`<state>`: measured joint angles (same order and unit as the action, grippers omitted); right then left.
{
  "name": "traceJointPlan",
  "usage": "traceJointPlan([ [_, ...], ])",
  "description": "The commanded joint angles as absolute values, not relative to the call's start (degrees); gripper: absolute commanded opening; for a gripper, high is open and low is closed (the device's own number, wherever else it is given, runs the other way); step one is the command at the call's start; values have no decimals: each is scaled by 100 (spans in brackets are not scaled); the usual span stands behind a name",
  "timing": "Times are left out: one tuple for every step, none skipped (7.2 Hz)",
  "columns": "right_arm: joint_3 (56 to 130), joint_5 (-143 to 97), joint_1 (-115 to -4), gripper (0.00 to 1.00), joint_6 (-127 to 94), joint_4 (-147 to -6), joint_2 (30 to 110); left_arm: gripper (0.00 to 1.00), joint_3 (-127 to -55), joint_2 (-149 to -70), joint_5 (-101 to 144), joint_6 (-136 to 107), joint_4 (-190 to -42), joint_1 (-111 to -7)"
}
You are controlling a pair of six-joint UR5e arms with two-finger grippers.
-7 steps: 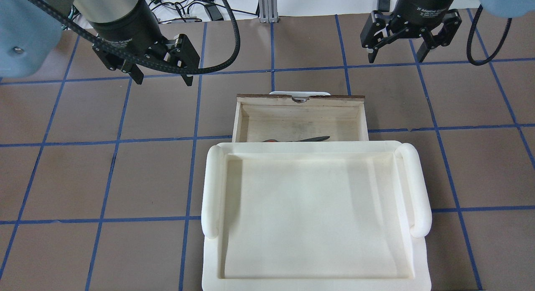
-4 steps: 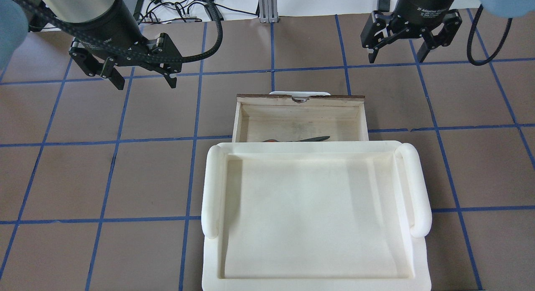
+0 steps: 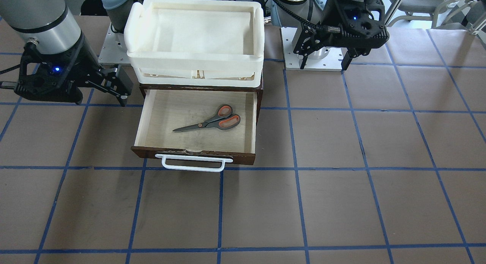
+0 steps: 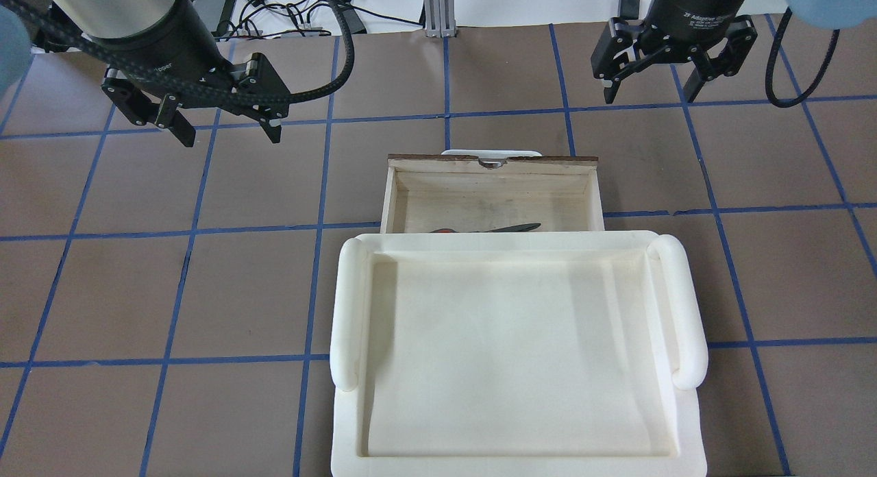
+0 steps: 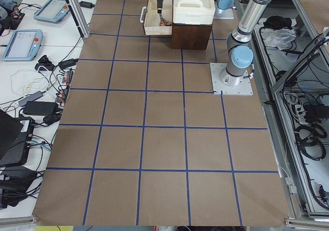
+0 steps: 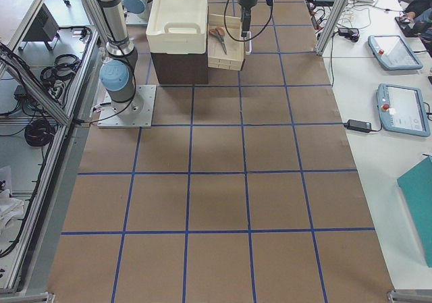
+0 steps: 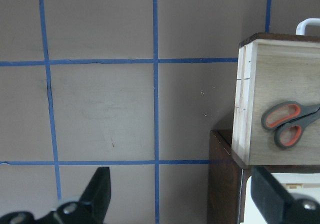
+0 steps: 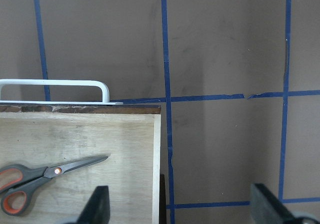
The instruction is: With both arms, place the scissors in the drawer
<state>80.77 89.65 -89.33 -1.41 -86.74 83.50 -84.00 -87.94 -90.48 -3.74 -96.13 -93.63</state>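
The scissors (image 3: 212, 121) lie flat in the open drawer (image 3: 197, 156), blades towards the view's left. In the overhead view only a sliver of the scissors (image 4: 490, 228) shows in the drawer (image 4: 490, 163) past the tray's edge. My left gripper (image 4: 228, 131) is open and empty above the table, to the left of the drawer; it also shows in the front view (image 3: 322, 61). My right gripper (image 4: 647, 93) is open and empty, beyond the drawer's right corner; it also shows in the front view (image 3: 100, 101). Both wrist views show the scissors (image 7: 287, 126) (image 8: 45, 176).
A white foam tray (image 4: 349, 306) sits on the dark brown cabinet (image 7: 222, 184) that holds the drawer. The drawer's white handle (image 3: 193, 165) faces away from the robot. Brown table with blue grid lines lies all around.
My left gripper has moved left and a little away from the drawer. The right gripper, the drawer and the scissors have not moved.
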Motion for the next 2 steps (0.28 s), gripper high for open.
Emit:
traceJointPlan([
  [8077, 8965, -8930, 100, -141, -8666, 8350, 100, -8429, -8789, -9070, -360, -9615, -9360],
  [8077, 8965, -8930, 100, -141, -8666, 8350, 100, -8437, -8833, -9070, -352, -9607, -9352],
])
